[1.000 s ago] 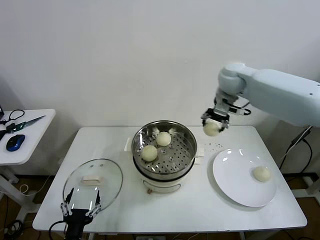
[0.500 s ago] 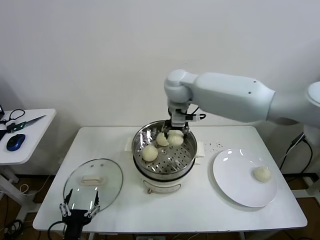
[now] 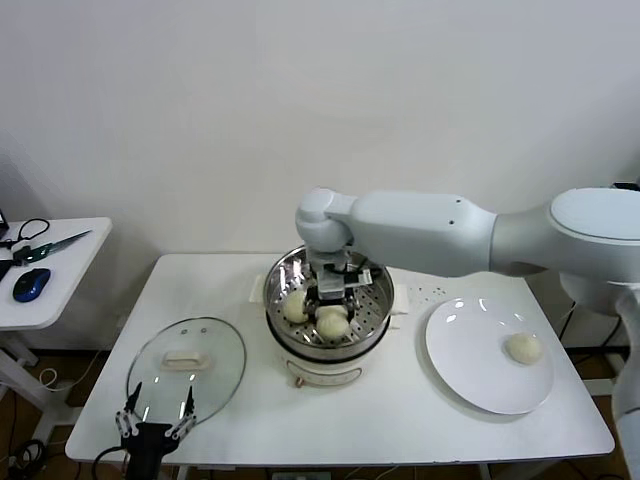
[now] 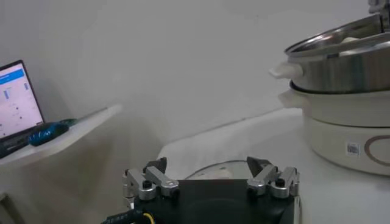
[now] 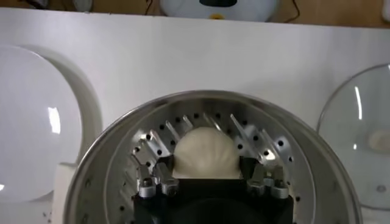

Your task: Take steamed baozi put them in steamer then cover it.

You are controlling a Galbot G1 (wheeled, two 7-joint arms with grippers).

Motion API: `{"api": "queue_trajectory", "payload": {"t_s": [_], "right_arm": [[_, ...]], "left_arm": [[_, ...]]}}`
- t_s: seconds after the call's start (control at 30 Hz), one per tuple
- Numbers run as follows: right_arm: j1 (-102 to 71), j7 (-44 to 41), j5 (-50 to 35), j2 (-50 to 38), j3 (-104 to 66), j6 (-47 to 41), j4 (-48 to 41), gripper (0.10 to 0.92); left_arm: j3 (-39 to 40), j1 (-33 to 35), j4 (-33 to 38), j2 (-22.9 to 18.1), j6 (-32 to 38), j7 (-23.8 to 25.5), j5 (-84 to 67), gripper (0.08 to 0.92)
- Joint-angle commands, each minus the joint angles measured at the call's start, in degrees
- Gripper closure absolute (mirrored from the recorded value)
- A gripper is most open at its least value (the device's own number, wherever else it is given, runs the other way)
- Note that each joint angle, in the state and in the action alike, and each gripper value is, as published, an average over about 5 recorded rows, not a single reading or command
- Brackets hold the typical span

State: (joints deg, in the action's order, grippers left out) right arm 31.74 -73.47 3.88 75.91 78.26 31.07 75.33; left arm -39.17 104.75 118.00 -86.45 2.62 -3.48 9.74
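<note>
Baozi (image 5: 206, 152) clamped between right hand (image 5: 207, 181) fingers, inside steamer (image 3: 375, 285); left hand (image 3: 155, 418) apart, idle.

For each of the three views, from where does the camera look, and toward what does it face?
Head view: from the robot's head, forward and down at the table; shows both arms, the right gripper in the steamer.
Left wrist view: low over the table, past the open left gripper toward the wall, steamer at the right edge.
Right wrist view: straight down into the steamer, right gripper around a baozi.
Shared: steamer, cover.
</note>
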Motion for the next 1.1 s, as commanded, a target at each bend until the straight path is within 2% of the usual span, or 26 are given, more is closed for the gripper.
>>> {"api": "queue_trajectory", "payload": {"t_s": [0.03,0.17,0.4,0.6,0.77,0.87,0.97,1.1], "right_arm": [[-1.8,0.1,0.0,1.4,0.2,0.0,0.1,0.324],[-1.9,0.6,-0.1,1.3,0.2,-0.4,-0.5,0.310],[-1.1,0.3,-0.4,0.5,-0.6,-0.1,-1.0,0.208],[2.0,0.4,-0.3,-2.6,-3.0,1.6,-1.0,0.203],[5.8,2.6,-0.9,-9.8,-4.7,1.1,-1.5,0.203],[9.7,8.6,-4.3,-15.0,-2.3,-3.6,-2.8,0.203],[13.8,14.0,-11.1,-20.8,2.5,-14.4,-2.1,0.203],[16.2,15.3,-19.8,-28.8,7.4,-29.1,0.4,0.203]], "left_arm": [[0.2,-0.4,-0.1,-0.2,-0.1,0.0,0.0,0.177],[0.4,-0.7,-0.1,-0.4,-0.2,0.0,0.1,0.177],[0.5,-0.4,0.2,-0.3,-0.2,0.0,0.0,0.177],[0.6,-0.5,0.5,-0.1,-0.4,0.0,0.0,0.177],[0.8,-0.4,1.3,0.1,-0.7,0.0,0.1,0.177],[1.0,-0.3,1.6,0.4,-0.6,0.0,0.7,0.177],[1.3,-0.4,1.9,0.5,-0.6,0.0,1.5,0.177],[2.0,-0.5,2.6,0.4,-0.9,0.1,2.0,0.177]]}}
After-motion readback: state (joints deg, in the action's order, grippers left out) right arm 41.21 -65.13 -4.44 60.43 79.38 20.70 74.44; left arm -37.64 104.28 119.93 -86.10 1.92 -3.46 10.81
